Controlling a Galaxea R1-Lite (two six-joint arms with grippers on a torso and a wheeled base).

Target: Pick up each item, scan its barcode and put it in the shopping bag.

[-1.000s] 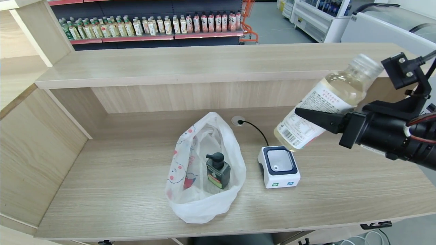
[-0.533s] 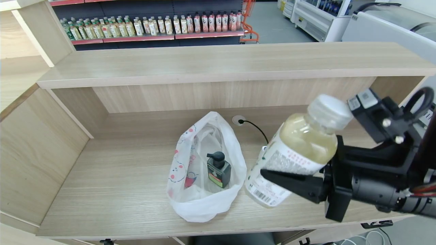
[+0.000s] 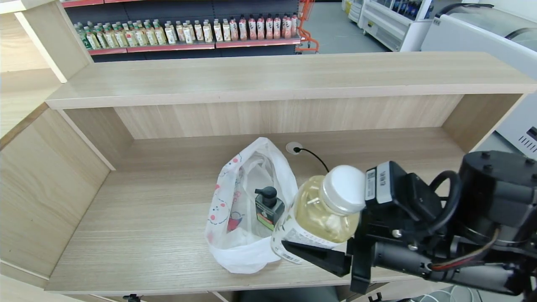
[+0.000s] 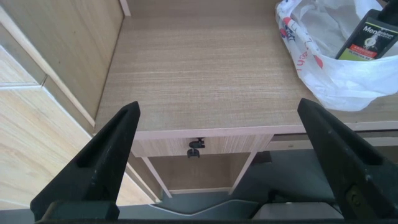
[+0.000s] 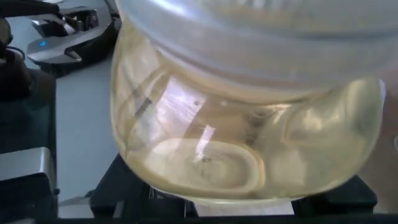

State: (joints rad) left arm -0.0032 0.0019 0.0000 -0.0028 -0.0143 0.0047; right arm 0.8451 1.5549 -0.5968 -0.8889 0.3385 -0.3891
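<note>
Gripping a pale-yellow drink bottle (image 3: 319, 209) — white cap, printed label — the jaws of the right gripper (image 3: 306, 245) hold it above the counter (image 3: 147, 218), while the left gripper (image 4: 217, 109) has its jaws wide open and empty at the near edge. Bagging seems to be the step in hand: next, shift the bottle over the mouth of the shopping bag (image 3: 235, 251) just beside it, clear of the pump bottle (image 3: 268, 209) inside.

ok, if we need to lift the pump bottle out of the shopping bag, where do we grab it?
Probably the dark, squarish body of the pump bottle, just under the pump head, coming straight down through the open mouth of the shopping bag. It stands about upright, pump on top, with bag film close around its sides, so a side approach would likely snag.
</note>
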